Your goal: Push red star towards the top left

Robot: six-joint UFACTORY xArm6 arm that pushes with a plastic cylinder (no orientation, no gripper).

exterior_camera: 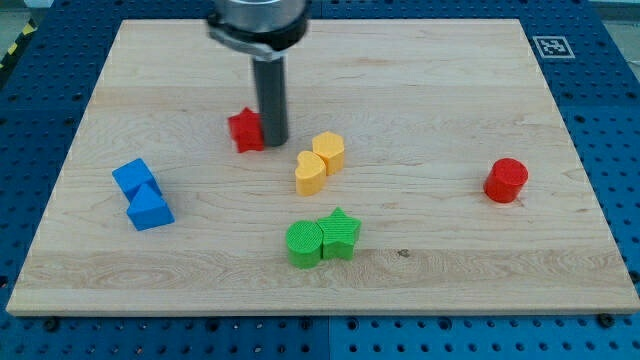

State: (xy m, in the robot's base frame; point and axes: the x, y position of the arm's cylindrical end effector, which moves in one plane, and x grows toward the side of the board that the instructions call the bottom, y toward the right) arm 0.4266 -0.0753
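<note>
The table (150, 60) was a pale wooden board, and I took the red star (243, 130) on it as my landmark for all positions. The star lay in the board's upper-left-of-centre region. I judged the push partly done: a wide band of bare wood still separated the star from the board's top-left corner, so further travel up and to the view's left remained.

My end effector was a plain rod with nothing to open or close, so it grasped nothing. My tip (272, 143) stood hard against the star's right side, apparently touching it. I judged that position suited a leftward push better than an upward one.

Around the board, a blue perforated work surface (30, 150) showed on every side. A small black-and-white marker (549, 46) sat off the board, far to the star's right and above it.

The remaining blocks, relative to the star:
- Two blue blocks (141, 194), touching, below and to the left, well apart.
- A green cylinder (304, 245) and green star (341, 234), touching, below and to the right.
- Two yellow blocks (319, 163), touching, near on the right and slightly lower.
- A red cylinder (506, 181), alone, far to the right.
</note>
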